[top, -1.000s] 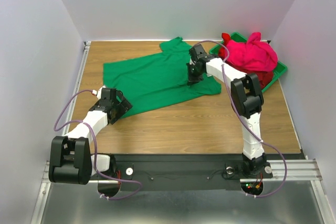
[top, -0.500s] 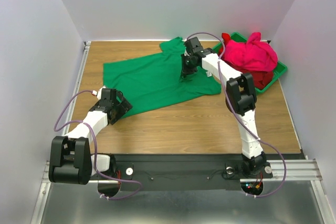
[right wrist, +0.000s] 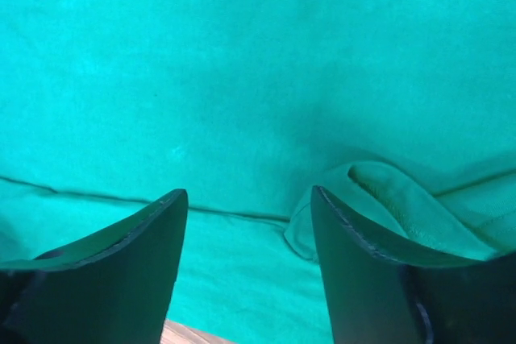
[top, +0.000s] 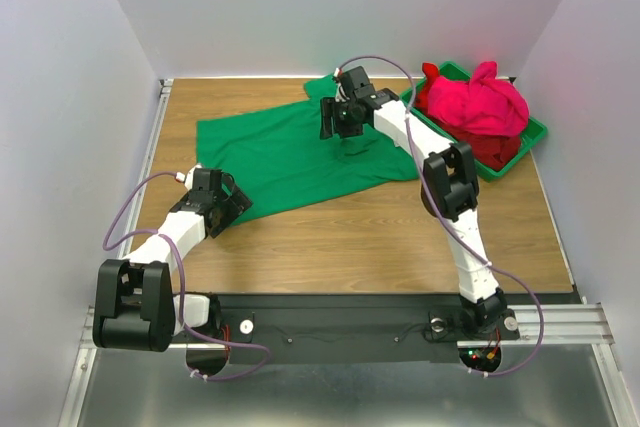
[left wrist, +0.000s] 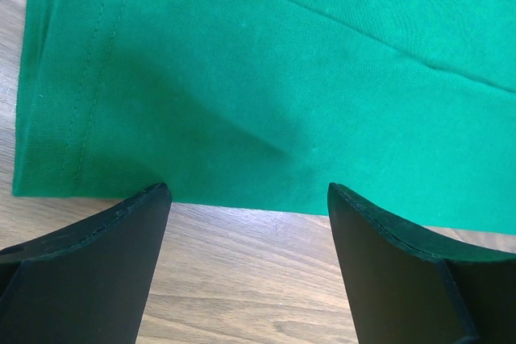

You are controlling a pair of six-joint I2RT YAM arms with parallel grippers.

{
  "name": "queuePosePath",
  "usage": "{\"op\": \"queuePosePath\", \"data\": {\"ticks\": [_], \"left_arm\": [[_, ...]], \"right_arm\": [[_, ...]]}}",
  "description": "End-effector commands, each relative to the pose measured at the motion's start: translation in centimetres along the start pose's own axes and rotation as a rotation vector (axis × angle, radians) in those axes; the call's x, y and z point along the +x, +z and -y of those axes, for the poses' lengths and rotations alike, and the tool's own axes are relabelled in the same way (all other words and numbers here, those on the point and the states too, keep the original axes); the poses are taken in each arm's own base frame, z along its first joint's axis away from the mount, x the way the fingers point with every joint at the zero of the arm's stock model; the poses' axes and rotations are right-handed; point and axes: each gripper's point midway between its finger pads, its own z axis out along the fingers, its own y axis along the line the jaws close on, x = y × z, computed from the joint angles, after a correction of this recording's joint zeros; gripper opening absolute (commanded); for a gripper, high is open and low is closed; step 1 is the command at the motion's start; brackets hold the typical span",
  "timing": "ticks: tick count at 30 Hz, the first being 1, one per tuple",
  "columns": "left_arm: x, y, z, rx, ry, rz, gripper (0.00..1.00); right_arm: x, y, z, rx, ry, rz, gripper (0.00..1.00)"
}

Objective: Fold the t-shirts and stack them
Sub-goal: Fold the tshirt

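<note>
A green t-shirt (top: 280, 152) lies spread on the wooden table (top: 380, 237), with a small raised fold (right wrist: 387, 195) near its middle right. My right gripper (top: 331, 125) hovers over that area, open, with only green cloth below its jaws (right wrist: 248, 199). My left gripper (top: 238, 204) rests low at the shirt's near-left hem (left wrist: 161, 183), open (left wrist: 246, 192), its fingertips at the hem's edge and bare wood between the fingers. A pink t-shirt (top: 485, 102) is piled on a darker red one (top: 503, 152) at the back right.
The pink and red shirts sit in a rigid green bin (top: 535, 134) at the table's back right corner. White walls close in the table on three sides. The right arm's elbow (top: 445, 182) stands over the shirt's right end.
My right gripper moved left and farther back over the green shirt and went from shut to open, leaving a small raised fold of cloth. The left arm has not moved.
</note>
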Motion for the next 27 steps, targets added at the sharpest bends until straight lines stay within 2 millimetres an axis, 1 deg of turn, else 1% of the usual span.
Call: {"op": "queuePosePath", "data": {"ticks": [1, 3, 4, 7, 8, 9, 13, 17, 21, 27], "left_arm": [[0.5, 0.2, -0.3, -0.003, 0.022, -0.013, 0.91], [0.6, 0.2, -0.3, -0.003, 0.020, -0.015, 0.91], [0.5, 0.2, -0.3, -0.002, 0.020, -0.014, 0.91], [0.6, 0.3, -0.3, 0.002, 0.020, -0.016, 0.91], [0.6, 0.3, -0.3, 0.003, 0.022, -0.015, 0.91], [0.7, 0.3, -0.3, 0.002, 0.023, -0.018, 0.91], [0.7, 0.4, -0.3, 0.003, 0.030, -0.021, 0.91], [0.8, 0.4, -0.4, 0.001, 0.036, -0.023, 0.91], [0.7, 0.3, -0.3, 0.005, 0.046, -0.018, 0.91], [0.6, 0.4, -0.4, -0.002, 0.056, -0.019, 0.91]], "right_arm": [[-5.0, -6.0, -1.5, 0.026, -0.038, 0.173, 0.70], [-4.8, -6.7, -0.8, 0.069, -0.017, 0.182, 0.73], [-4.0, -7.0, -0.3, 0.083, -0.006, 0.165, 0.74], [-2.7, -7.4, 0.8, 0.107, 0.029, 0.140, 0.75], [-1.4, -6.9, 1.5, 0.119, 0.041, 0.107, 0.75], [-0.8, -6.8, 2.1, 0.128, 0.058, 0.093, 0.75], [0.7, -6.6, 3.0, 0.128, 0.094, 0.054, 0.78], [1.0, -6.1, 3.0, 0.112, 0.110, 0.041, 0.80], [1.4, -5.0, 3.4, 0.109, 0.127, 0.023, 0.82], [2.1, -3.6, 4.1, 0.113, 0.169, -0.001, 0.83]]}}
